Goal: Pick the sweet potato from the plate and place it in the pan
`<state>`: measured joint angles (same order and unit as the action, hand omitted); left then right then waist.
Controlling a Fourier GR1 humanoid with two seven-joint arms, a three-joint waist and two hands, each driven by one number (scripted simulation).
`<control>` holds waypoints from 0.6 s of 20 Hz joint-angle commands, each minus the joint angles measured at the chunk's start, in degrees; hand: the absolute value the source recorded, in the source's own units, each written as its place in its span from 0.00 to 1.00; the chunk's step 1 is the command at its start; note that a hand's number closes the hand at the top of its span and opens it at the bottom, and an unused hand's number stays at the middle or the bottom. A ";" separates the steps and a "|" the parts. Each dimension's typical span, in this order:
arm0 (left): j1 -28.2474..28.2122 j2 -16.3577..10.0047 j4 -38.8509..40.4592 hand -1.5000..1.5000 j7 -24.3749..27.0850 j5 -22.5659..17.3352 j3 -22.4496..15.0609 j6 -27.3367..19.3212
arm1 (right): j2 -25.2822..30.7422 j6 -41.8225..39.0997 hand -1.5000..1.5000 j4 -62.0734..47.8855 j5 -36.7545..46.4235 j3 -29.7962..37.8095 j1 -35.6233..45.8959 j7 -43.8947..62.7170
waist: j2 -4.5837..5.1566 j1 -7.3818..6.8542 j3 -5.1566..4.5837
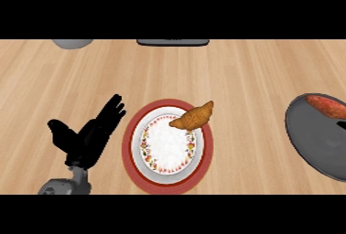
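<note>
- Lying in the far part of the pan (317, 141), at the view's right edge, the sweet potato (329, 107) looks already placed, so little seems left to do.
- On the plate (165, 148) only a croissant (194, 117) sits, overhanging the far right rim; grabbing it by mistake is the likeliest slip.
- Left hand (91, 135) hovers just beside the plate's left rim, fingers spread and holding nothing; a careless sweep could knock the plate.
- Right hand is almost out of sight.
- Counter (250, 68) lies bare between plate and pan, giving the widest lane; the pan runs off-frame, so room beyond it is unknown.
</note>
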<state>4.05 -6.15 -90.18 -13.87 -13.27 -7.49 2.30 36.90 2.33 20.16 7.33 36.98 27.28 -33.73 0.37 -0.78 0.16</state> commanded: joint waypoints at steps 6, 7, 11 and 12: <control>-2.43 -0.84 2.39 0.50 3.49 -0.60 1.46 3.07 | 7.49 -22.08 0.00 -5.10 -3.49 1.30 -10.43 -10.98 | -0.12 0.28 0.01; 1.83 1.09 3.68 0.50 1.90 0.98 1.19 -0.13 | 6.40 -22.80 0.00 -5.11 -2.82 0.48 -11.85 -14.19 | -0.09 0.53 0.02; -0.81 0.74 3.34 0.50 2.32 1.67 0.22 1.74 | 11.06 -27.57 0.00 -6.43 -4.20 0.64 -11.66 -12.96 | -0.18 0.37 -0.02; 1.11 -1.67 1.15 0.50 -0.60 -1.94 3.91 3.05 | 10.09 -28.08 0.00 -5.40 -3.90 0.21 -15.41 -17.00 | -0.25 0.58 -0.04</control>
<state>3.78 -6.58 -87.58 -11.83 -13.41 -5.50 4.44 45.18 -20.15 15.36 3.82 37.49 15.70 -45.29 0.19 -0.31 0.13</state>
